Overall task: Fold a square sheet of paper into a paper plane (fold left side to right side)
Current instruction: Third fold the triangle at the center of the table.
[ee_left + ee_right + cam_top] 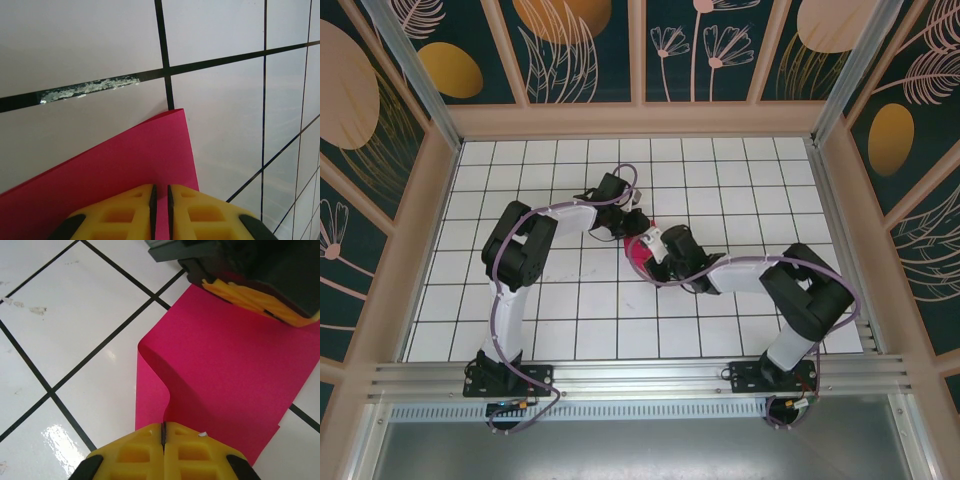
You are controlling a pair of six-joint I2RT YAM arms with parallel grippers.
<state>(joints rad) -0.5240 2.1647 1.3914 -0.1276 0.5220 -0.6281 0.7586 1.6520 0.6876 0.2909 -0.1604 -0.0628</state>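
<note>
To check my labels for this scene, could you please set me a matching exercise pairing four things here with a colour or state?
Things:
1 paper
2 right gripper
3 table
4 back wall

Descriptions:
A white tiles
B dark teal with flowers
C yellow fingers, shut on the paper
D pink

Pairs: 1-D; 2-C; 3-A; 4-B

Ahead of left claw (160,200): bare table (225,150) beyond the square sheet of paper (125,160), open.
Ahead of right claw (163,432): the left claw blocks, close across the raised sheet.
Beside right claw, past the sheet's curled edge: bare tiles, free.
Outer sides: enclosure walls (430,200), seemingly well apart.
</note>
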